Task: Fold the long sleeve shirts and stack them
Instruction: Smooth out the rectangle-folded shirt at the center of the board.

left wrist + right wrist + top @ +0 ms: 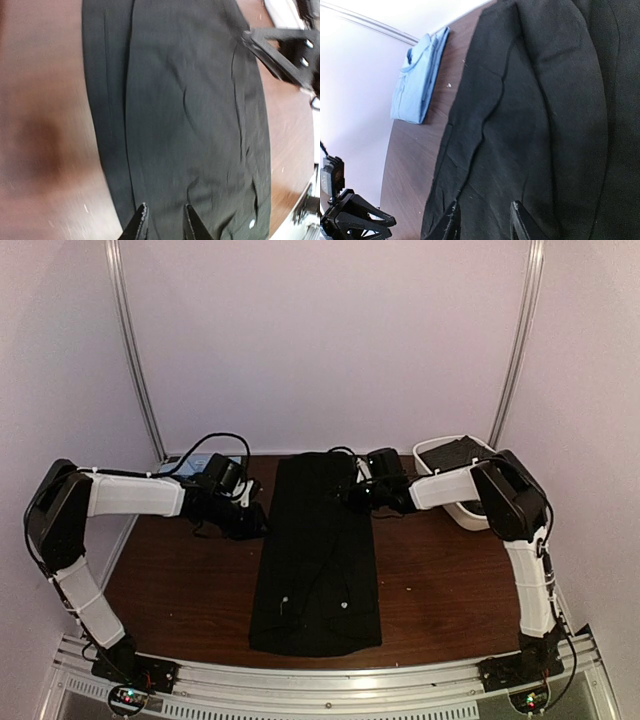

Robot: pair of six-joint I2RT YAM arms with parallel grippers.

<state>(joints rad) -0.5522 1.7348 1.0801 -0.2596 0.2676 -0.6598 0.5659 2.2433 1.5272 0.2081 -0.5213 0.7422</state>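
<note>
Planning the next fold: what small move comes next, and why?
Likely pinch the far end of the black shirt with both grippers: it lies flat as a long strip, and the left gripper and right gripper flank that end, jaws apart.

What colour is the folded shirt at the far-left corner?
The shirt is light blue; clearest in right wrist view.

Dark brown wooden table (pixel 440 580); white plastic tub (pixel 466 513) at far right corner.
</note>
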